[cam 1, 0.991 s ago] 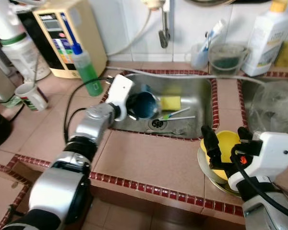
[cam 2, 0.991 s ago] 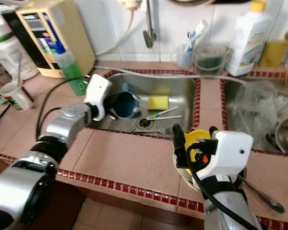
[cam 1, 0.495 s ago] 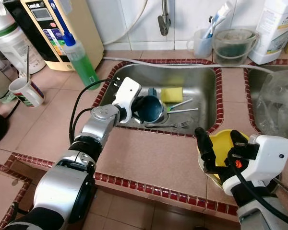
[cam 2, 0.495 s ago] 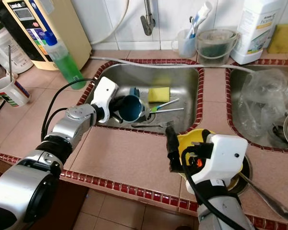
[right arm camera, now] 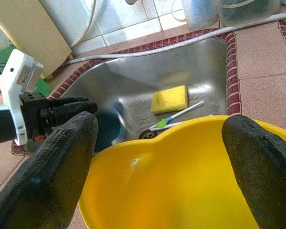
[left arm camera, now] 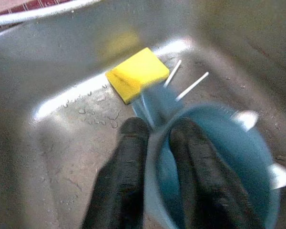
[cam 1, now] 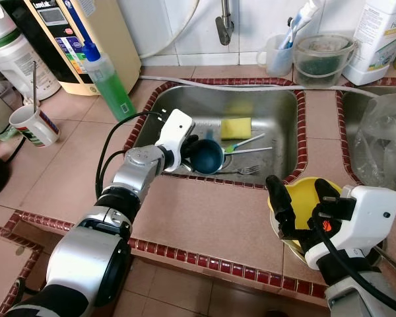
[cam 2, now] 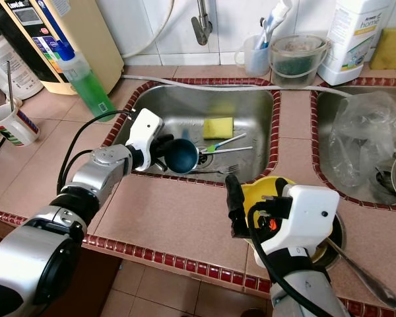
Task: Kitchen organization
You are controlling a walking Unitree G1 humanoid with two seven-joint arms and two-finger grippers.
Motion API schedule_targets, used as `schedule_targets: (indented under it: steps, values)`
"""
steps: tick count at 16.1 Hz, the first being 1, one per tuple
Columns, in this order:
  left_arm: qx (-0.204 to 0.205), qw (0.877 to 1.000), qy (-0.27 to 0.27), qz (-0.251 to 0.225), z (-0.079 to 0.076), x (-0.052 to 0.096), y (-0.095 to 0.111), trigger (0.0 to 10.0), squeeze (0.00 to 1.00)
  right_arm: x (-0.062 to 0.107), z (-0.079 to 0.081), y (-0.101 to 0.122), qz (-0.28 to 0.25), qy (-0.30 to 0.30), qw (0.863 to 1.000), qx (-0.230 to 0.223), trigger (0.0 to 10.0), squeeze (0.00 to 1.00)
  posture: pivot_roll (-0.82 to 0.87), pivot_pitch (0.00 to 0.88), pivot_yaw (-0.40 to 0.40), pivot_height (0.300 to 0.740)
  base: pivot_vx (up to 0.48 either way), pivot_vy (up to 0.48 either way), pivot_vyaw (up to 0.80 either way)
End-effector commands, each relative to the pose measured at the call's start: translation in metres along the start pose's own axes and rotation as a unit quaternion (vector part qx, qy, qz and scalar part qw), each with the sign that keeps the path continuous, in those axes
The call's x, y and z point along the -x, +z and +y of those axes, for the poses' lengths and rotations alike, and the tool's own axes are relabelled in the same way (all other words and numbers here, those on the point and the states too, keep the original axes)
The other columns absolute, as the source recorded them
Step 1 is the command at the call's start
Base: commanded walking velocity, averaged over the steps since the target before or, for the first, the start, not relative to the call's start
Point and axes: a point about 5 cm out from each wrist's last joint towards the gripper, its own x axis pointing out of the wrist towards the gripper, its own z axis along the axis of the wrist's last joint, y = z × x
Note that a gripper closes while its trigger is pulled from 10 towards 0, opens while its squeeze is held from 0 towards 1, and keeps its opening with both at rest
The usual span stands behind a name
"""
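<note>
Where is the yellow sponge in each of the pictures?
Left eye view: the yellow sponge lies in the sink, toward its back, above the toothbrush.
Right eye view: the same spot in the sink, a little left of the picture's middle.
Left wrist view: just past the blue cup that the left gripper holds.
Right wrist view: beyond the yellow bowl.
Shared landmark: the toothbrush beside the sponge.
</note>
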Motion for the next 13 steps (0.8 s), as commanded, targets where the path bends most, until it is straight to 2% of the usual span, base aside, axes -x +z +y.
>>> schedule_targets:
  steps: [1, 8, 13]
  values:
    - [0.001, 1.000, 0.009, 0.002, 0.007, 0.003, 0.001, 10.0, 1.00, 0.001, 0.004, 0.000, 0.003, 0.009, 1.000, -0.007, 10.0, 0.00, -0.33, 0.163, 0.226, 0.740, 0.000, 0.000, 0.00]
    - [0.002, 1.000, 0.007, -0.006, 0.009, 0.004, 0.006, 10.0, 1.00, -0.001, 0.004, 0.003, -0.001, 0.016, 1.000, -0.009, 10.0, 0.00, -0.32, 0.148, 0.222, 0.740, 0.000, 0.000, 0.00]
    - [0.006, 0.999, 0.008, -0.032, 0.016, 0.008, 0.019, 10.0, 1.00, -0.008, 0.003, 0.006, -0.015, 0.045, 0.999, 0.003, 10.0, 0.00, -0.29, 0.115, 0.207, 0.740, 0.000, 0.000, 0.00]
